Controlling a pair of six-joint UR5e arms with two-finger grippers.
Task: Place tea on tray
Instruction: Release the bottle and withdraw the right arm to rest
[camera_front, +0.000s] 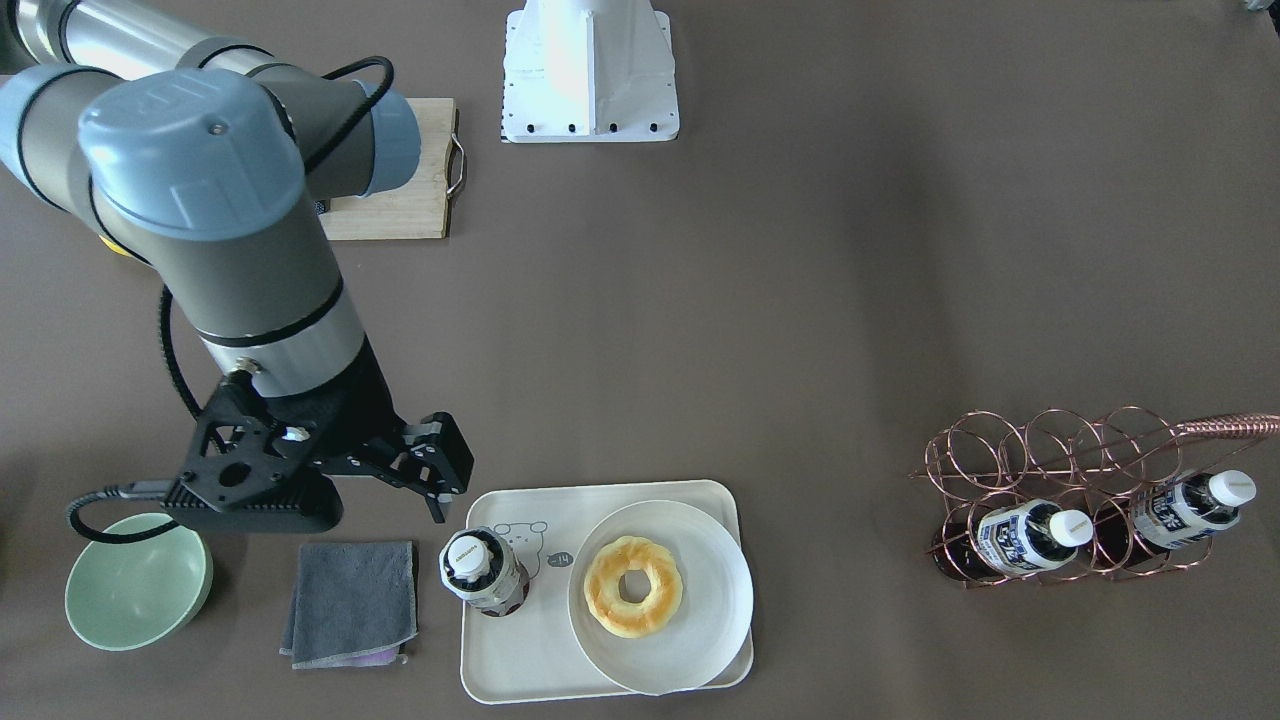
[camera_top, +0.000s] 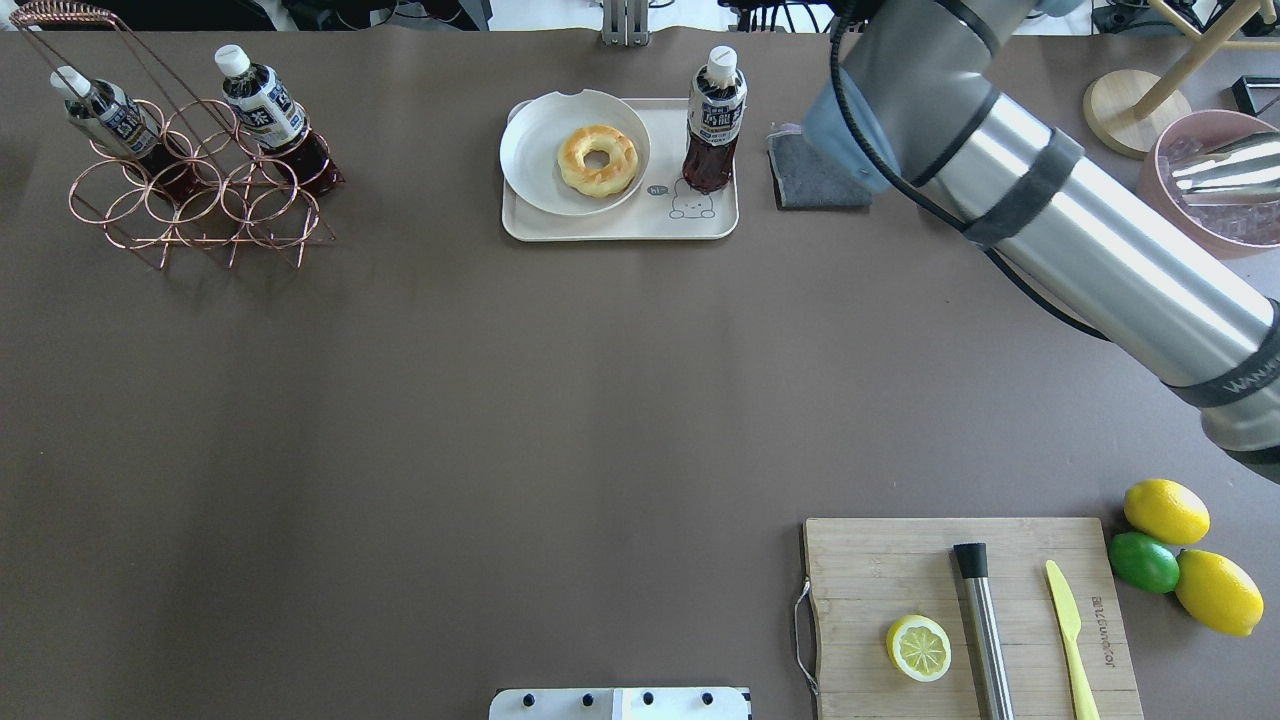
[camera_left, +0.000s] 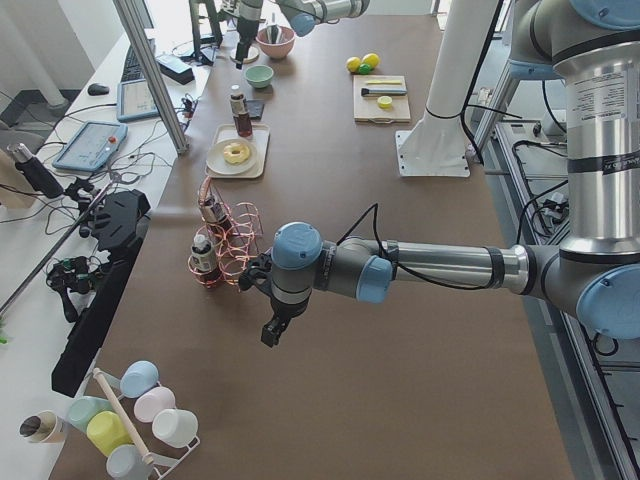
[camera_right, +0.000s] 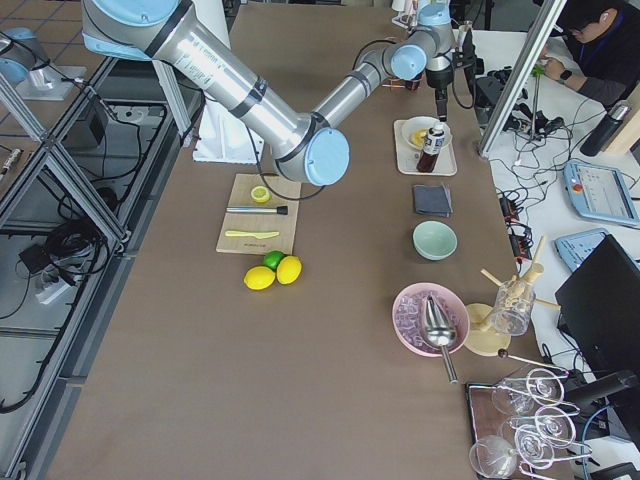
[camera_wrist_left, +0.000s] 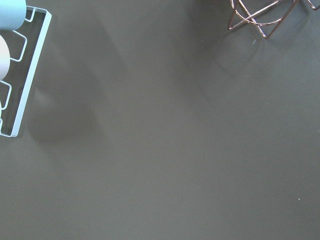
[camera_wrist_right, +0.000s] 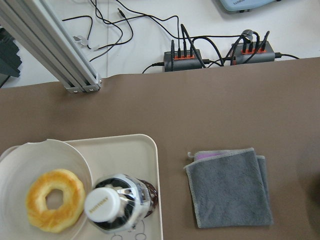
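Hovering right gripper (camera_front: 445, 492) over bench (camera_front: 800, 300) just beside tray (camera_front: 500, 660), fingers spread, gripping nothing. Leaving tea (camera_front: 483, 570) upright on tray's bear corner, beside plate (camera_front: 700, 630), prob. to stay off plate rim; task looking done. Seeing open room over cloth (camera_front: 355, 600) for backing off. Left gripper (camera_left: 270, 330) fingers: can't tell.

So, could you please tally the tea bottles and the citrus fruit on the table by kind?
Tea bottles: 3 (one upright on the tray, two in the wire rack)
Whole lemons: 2
Lime: 1
Lemon half: 1
Total: 7
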